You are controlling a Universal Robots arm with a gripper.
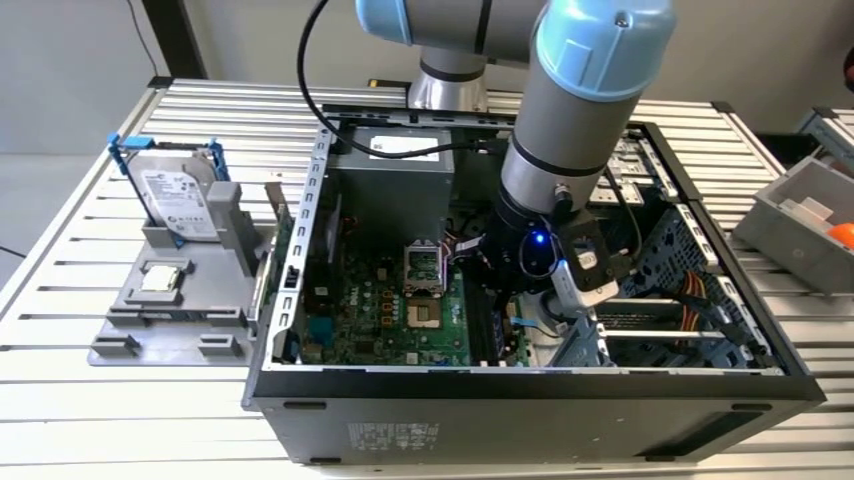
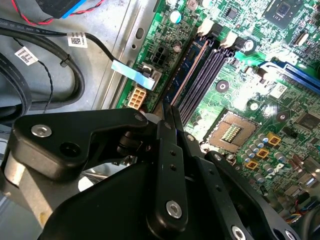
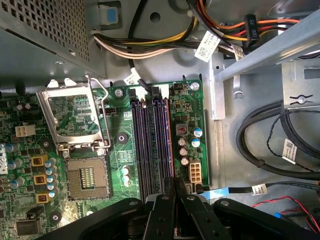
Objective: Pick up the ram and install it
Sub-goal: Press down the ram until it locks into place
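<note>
The ram (image 2: 192, 60) is a thin blue-green stick seen edge-on, lying along the outermost memory slot of the green motherboard (image 1: 374, 310). Its far end reaches the white slot latches. My gripper (image 2: 168, 111) has its black fingers closed together on the near part of the stick. In the first wrist view the gripper (image 3: 175, 184) sits over the same slot, the one beside the small capacitors, with the ram (image 3: 166, 145) running away from it. In the exterior view the arm (image 1: 574, 130) reaches down into the open computer case (image 1: 534, 400).
The empty processor socket (image 3: 87, 180) lies beside the slots. Black cables (image 3: 270, 135) loop along the case floor near the gripper. Outside the case, a grey fixture holds a hard drive (image 1: 174, 190) and a processor chip (image 1: 163, 278). A grey bin (image 1: 807, 215) stands on the exterior view's right.
</note>
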